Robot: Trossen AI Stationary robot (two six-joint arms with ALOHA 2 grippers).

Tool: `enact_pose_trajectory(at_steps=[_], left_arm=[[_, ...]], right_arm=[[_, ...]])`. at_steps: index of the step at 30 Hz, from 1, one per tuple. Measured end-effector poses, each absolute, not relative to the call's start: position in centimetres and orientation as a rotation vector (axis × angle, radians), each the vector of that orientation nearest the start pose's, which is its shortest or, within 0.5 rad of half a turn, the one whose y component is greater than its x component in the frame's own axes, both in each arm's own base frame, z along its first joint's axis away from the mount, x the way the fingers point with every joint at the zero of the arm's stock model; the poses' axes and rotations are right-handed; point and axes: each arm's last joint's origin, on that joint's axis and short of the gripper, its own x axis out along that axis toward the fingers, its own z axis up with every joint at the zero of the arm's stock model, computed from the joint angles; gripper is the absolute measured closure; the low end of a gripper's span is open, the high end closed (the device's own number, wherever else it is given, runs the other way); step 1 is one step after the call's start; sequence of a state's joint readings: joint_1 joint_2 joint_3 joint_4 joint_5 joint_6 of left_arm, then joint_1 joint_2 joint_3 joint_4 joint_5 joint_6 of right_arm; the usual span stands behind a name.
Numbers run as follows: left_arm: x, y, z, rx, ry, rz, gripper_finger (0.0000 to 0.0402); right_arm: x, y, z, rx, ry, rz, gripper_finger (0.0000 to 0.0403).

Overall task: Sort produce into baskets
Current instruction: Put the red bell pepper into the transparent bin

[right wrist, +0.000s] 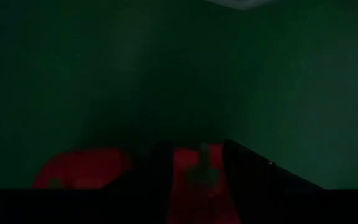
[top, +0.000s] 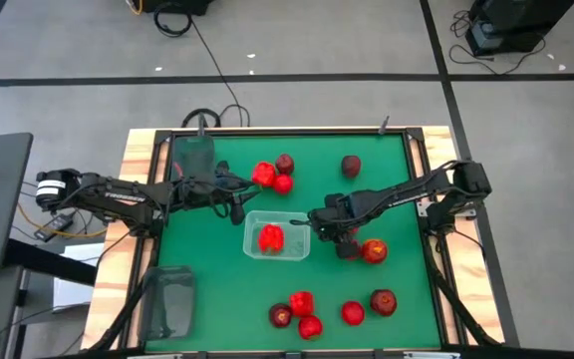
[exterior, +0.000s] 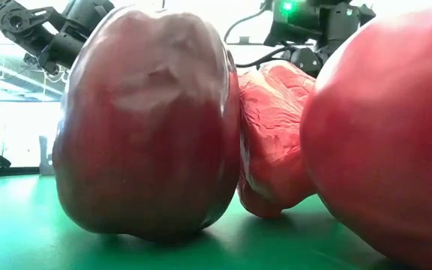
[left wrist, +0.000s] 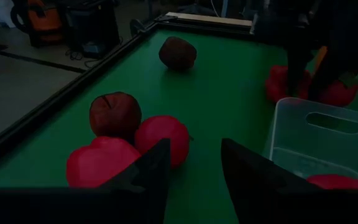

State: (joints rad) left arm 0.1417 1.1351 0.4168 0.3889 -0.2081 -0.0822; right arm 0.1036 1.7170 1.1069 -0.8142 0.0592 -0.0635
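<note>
Right wrist view showed the right gripper (right wrist: 191,165) w/ jaws down over a red piece (right wrist: 194,163) on the green worktop (right wrist: 278,81), a second red piece (right wrist: 82,169) just beside it; the piece sat between the jaws, but whether they pressed on it couldn't be told. High view put that gripper (top: 345,244) right of the clear basket (top: 277,239), touching or nearly touching a red-and-orange piece (top: 374,251).

Left gripper (left wrist: 194,168) hovered w/ jaws apart & nothing between them, aimed past a round red piece (left wrist: 161,135), a lumpy red pepper (left wrist: 98,160) & a dark maroon apple (left wrist: 115,114), all three touching. Another maroon apple (left wrist: 178,53) lay well apart, nearer the far rail. In the high view the left gripper (top: 235,204) sat just beside the clear basket's back-left corner.

Clear basket held one red pepper (top: 270,237). Two smoky grey baskets stood on the left side: one at the back corner (top: 193,155), one at the front (top: 169,301). Five more pieces lay clustered near the front edge (top: 302,304). Low view was blocked by a big maroon apple (exterior: 148,120) up close.
</note>
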Motion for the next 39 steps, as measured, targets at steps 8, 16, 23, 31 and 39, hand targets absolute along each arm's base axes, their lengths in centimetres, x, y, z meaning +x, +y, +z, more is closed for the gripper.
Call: enact_pose_trajectory(at_steps=[8, 16, 23, 31, 39], left_arm=[[22.0, 3.7, 19.4, -0.069, 0.333, 0.36, 0.0252], [22.0, 3.7, 19.4, -0.069, 0.337, 0.361, 0.0252], [22.0, 3.8, 19.4, -0.068, 0.337, 0.369, 0.0252], [22.0, 3.8, 19.4, -0.066, 0.333, 0.377, 0.0252], [22.0, 3.8, 19.5, -0.064, 0.322, 0.379, 0.0252]], right_arm=[[30.9, 2.9, 16.8, -0.181, 1.448, 0.067, 0.0276], [30.8, 2.8, 16.7, -0.216, 1.466, 0.038, 0.038], [30.3, 3.2, 18.5, -0.362, 1.419, -0.065, 0.0391], [30.2, 3.7, 25.1, -0.301, 1.016, -0.116, 0.0391], [31.1, 4.2, 27.6, -0.136, 0.497, 0.053, 0.0391]])
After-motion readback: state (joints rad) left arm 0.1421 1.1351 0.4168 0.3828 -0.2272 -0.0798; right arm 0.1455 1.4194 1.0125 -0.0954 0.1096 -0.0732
